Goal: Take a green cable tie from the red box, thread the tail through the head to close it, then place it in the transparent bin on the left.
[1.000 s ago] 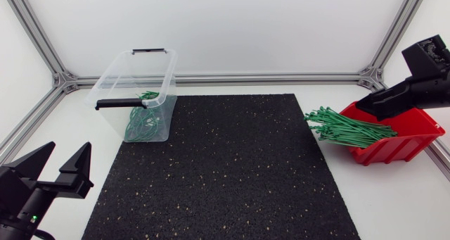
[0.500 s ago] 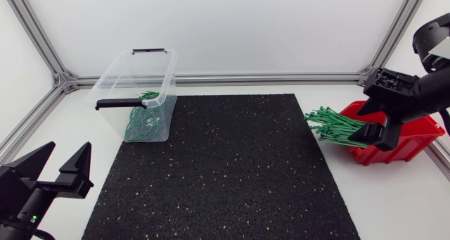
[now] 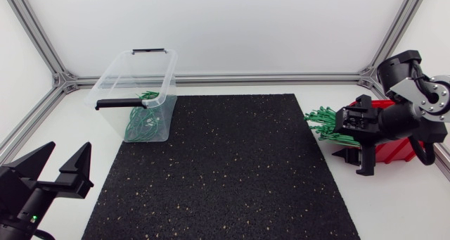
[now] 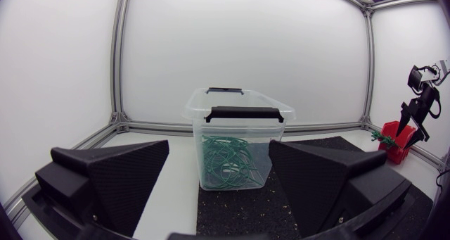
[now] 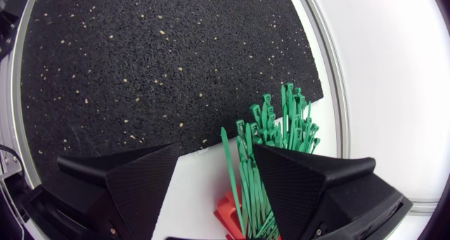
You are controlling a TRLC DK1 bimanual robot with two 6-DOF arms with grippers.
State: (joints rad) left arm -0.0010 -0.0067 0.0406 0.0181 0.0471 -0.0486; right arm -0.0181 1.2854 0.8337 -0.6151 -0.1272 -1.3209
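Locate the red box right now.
In the head view the red box sits at the table's right side, just off the black mat, mostly hidden under the right gripper; green cable ties fan out of it toward the mat.

Left gripper (image 4: 219, 154): two black wedge fingers, set wide apart, nothing between the pads.
Transparent bin (image 4: 271, 129): ahead of the gripper, framed by the fingers, upright, black handle on the near rim and another on the far rim.
Green cable ties (image 4: 226, 162): loose tangle inside the bin.
Black mat (image 4: 239, 206): under the bin's near end.
Red box (image 4: 398, 153): far off, beyond the right-hand finger, with what seem to be green ties at its edge.
Right arm (image 4: 420, 103): above the red box.
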